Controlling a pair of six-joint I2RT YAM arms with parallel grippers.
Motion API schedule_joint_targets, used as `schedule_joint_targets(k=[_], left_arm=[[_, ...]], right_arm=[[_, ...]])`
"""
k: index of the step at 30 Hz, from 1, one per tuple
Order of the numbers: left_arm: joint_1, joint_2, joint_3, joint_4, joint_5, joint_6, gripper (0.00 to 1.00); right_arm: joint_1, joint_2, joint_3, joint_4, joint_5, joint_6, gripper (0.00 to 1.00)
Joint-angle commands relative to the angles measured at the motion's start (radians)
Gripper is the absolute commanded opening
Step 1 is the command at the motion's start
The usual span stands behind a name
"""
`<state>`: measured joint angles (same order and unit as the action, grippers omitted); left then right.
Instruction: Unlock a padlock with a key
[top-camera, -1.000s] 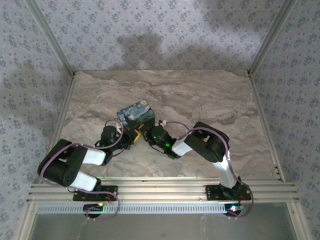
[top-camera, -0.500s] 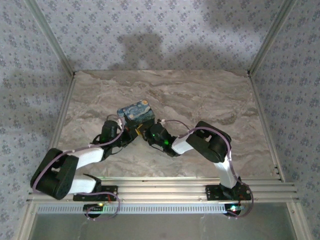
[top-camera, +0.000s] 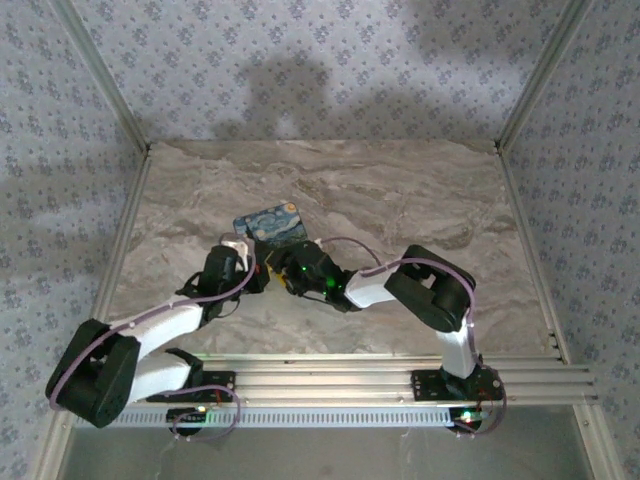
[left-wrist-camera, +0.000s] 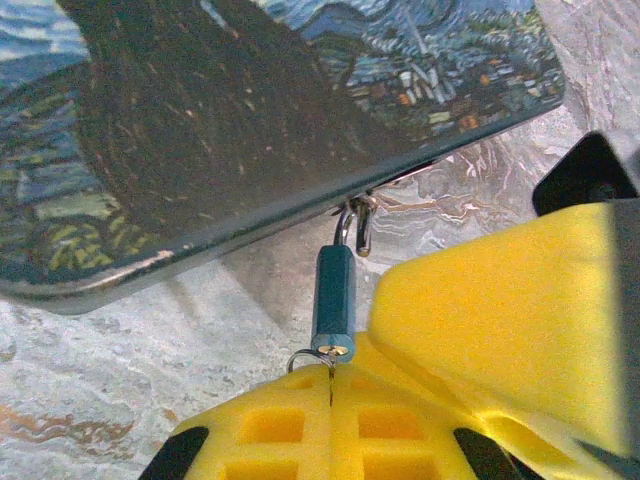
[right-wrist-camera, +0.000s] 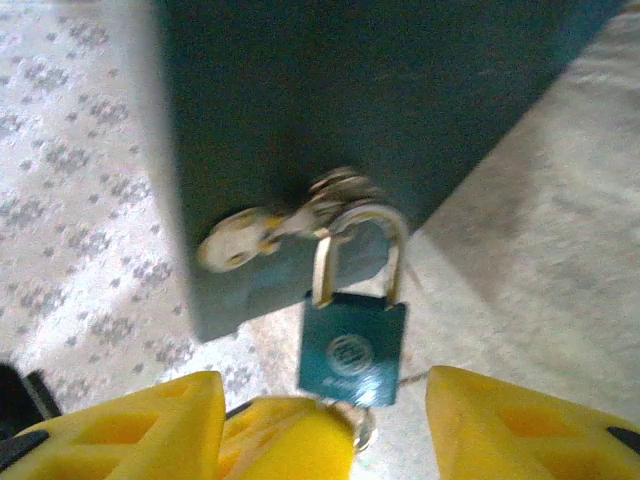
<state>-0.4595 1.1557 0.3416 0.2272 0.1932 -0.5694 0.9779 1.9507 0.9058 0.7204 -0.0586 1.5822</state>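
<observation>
Padlock hangs on the box's hasp between my right gripper's spread fingers. My left gripper looks pinched on the key beneath. Unbraced, the lock may swing with my turn, slipping the key.

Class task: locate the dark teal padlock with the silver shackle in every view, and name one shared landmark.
Top external: too small to tell; look by the near edge of the starry-night painted box.
Left wrist: padlock at centre, edge-on, under the box.
Right wrist: padlock lower centre, face-on, hanging at the box's side.
Shared landmark: that box.
</observation>
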Motion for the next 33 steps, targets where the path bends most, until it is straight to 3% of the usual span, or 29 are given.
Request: schedule_joint_targets(k=[1, 13, 24, 33], left_arm=[[-0.001, -0.045, -0.011, -0.035, -0.024, 0.068, 0.00], [-0.018, -0.106, -0.019, -0.077, -0.023, 0.235, 0.00], [-0.106, -0.186, -0.019, -0.119, -0.143, 0.390, 0.00], [-0.189, -0.162, -0.007, -0.123, -0.239, 0.459, 0.00]], right_arm=[[-0.006, -0.070, -0.012, -0.049, -0.015, -0.041, 0.66], [-0.043, -0.135, 0.026, -0.269, -0.053, -0.153, 0.69], [-0.041, -0.061, 0.137, -0.395, -0.167, -0.217, 0.66], [-0.069, -0.093, 0.261, -0.760, -0.201, -0.427, 0.64]])
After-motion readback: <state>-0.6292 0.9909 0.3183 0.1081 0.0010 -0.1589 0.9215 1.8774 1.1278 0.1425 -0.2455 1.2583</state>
